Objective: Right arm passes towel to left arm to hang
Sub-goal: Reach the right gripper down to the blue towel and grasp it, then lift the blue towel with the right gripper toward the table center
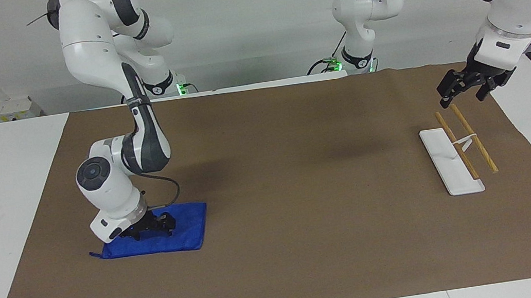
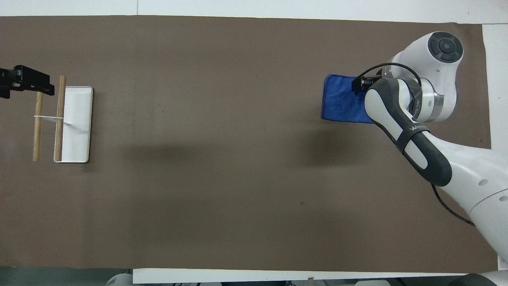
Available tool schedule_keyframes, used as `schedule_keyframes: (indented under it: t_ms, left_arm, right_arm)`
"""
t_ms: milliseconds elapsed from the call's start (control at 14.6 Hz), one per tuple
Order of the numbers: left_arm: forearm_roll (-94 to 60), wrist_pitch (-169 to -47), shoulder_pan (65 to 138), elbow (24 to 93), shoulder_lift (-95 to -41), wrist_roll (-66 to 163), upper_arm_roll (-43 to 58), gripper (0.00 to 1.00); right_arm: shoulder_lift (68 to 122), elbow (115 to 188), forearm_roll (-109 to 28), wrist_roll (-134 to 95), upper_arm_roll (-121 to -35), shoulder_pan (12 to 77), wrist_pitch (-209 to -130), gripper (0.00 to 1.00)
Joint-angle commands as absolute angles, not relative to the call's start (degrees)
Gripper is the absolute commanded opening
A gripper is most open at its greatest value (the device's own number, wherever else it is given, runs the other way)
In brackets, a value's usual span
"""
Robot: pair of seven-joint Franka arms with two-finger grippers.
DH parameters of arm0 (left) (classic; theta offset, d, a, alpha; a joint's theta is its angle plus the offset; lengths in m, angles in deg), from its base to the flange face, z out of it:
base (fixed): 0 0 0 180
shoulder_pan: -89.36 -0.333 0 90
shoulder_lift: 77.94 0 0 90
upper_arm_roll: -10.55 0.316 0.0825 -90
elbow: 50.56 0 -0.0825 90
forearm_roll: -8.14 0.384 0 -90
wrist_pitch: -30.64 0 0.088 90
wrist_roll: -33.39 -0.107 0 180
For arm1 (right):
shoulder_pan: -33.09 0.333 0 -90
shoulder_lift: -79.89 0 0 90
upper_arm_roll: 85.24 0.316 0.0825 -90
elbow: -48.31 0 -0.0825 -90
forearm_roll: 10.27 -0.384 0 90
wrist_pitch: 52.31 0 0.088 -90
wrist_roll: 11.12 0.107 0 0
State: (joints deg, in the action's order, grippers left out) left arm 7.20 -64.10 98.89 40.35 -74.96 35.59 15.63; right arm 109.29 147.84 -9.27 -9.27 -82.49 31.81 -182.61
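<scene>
The bright blue towel (image 1: pixel 188 228) lies flat on the brown mat at the right arm's end of the table; it also shows in the overhead view (image 2: pixel 341 104). My right gripper (image 1: pixel 151 232) is down on the towel's middle, fingers open, the tips at the cloth. In the overhead view the right gripper (image 2: pixel 359 85) and its arm cover much of the towel. My left gripper (image 1: pixel 461 99) waits open in the air over the end of the rack farthest from the robots; it also shows in the overhead view (image 2: pixel 24 79).
A rack with a white base (image 1: pixel 447 165) and two wooden bars (image 1: pixel 475 145) stands at the left arm's end of the mat; its base also shows in the overhead view (image 2: pixel 77 127). The brown mat (image 1: pixel 302 190) covers most of the white table.
</scene>
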Motion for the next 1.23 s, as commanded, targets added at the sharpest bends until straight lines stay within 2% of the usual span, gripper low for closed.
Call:
schedule_keyframes:
  t_ms: [0,137,273,342,410,547,615,683,957,1162]
  left_arm:
    - [8.14,-63.14,99.38,40.14,-75.4,35.94,15.82,1.0]
    - [8.14,-63.14,99.38,40.14,-75.4,35.94,15.82,1.0]
    - [8.14,-63.14,99.38,40.14,-75.4,35.94,15.82,1.0]
    - [8.14,-63.14,99.38,40.14,-75.4,35.94,15.82,1.0]
    - [8.14,-63.14,99.38,40.14,-75.4,35.94,15.82,1.0]
    - [8.14,-63.14,99.38,40.14,-75.4,35.94,15.82,1.0]
    - [8.14,-63.14,99.38,40.14,-75.4,35.94,15.82,1.0]
    - [8.14,-63.14,99.38,40.14,-75.4,35.94,15.82,1.0]
    - [8.14,-63.14,99.38,40.14,-75.4,35.94,15.82,1.0]
    - [8.14,-63.14,99.38,40.14,-75.4,35.94,15.82,1.0]
  right_arm:
    - [108.81,149.38,-10.0,-11.21,-82.08,31.07,-183.8,0.99]
    - [108.72,150.09,-10.0,-11.21,-82.08,31.16,-183.89,0.94]
    - [108.72,150.27,-10.0,-11.21,-82.08,31.24,-183.89,0.83]
    - [108.72,150.44,-10.0,-11.21,-82.08,31.33,-183.71,0.72]
    - [108.72,150.53,-10.0,-11.21,-82.08,31.25,-183.71,0.57]
    - [108.63,150.53,-10.0,-11.03,-82.08,31.59,-183.36,0.21]
    - [108.54,150.53,-10.0,-11.03,-82.16,31.77,-183.1,0.06]
    - [108.54,150.01,-9.91,-11.2,-82.08,31.77,-182.05,0.01]
    - [108.72,139.92,-10.35,-11.03,-81.99,31.68,-167.57,0.0]
    - [108.19,134.9,-19.38,-10.5,-81.64,31.6,-159.92,0.0]
